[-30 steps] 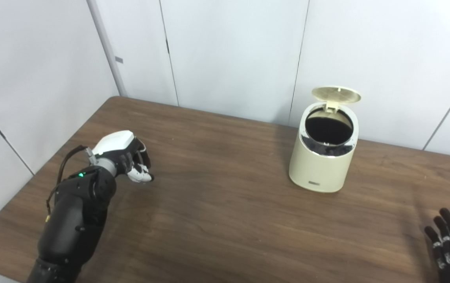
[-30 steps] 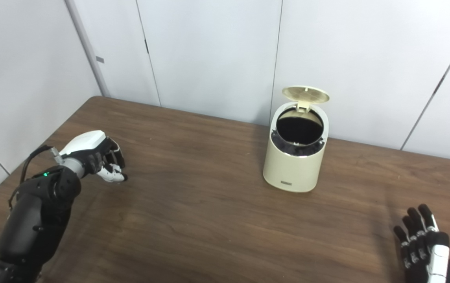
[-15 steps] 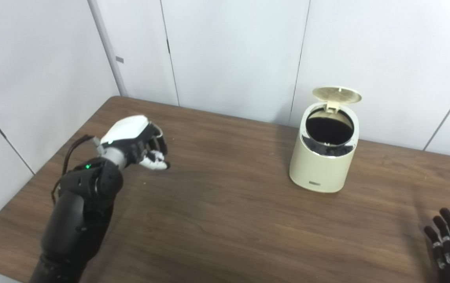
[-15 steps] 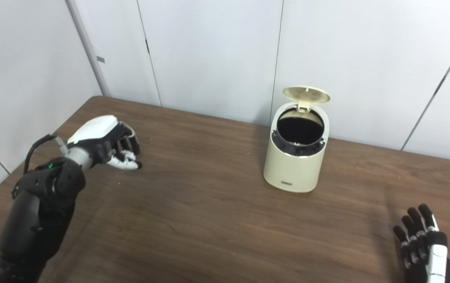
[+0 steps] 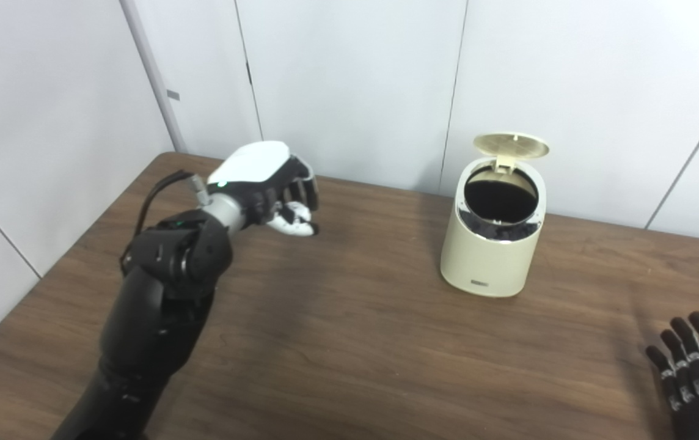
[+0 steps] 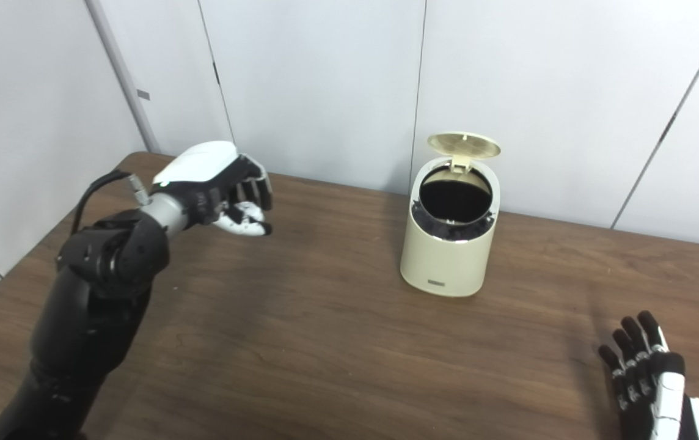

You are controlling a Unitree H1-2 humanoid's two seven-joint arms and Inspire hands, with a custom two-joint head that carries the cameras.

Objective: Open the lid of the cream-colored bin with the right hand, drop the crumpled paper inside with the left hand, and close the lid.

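The cream-colored bin [image 5: 489,256] stands on the brown table [image 5: 355,342] at the back right, its round lid [image 5: 511,145] tipped up and open over a dark inside. My left hand [image 5: 267,183] hangs in the air well to the left of the bin, about level with its rim. Its fingers are curled shut on a small white lump, the crumpled paper [image 5: 293,221], which is mostly hidden under them. My right hand [image 6: 646,366] rests low at the table's front right corner, fingers spread and open, holding nothing.
White wall panels [image 5: 349,85] run close behind the table and the bin. The table's left edge [image 5: 62,256] slants to the left of my left arm. Bare wood lies between my left hand and the bin.
My left hand, still shut on the paper, has risen and moved right and farther back, toward the bin. The camera has shifted slightly. The bin and right hand have stayed put.
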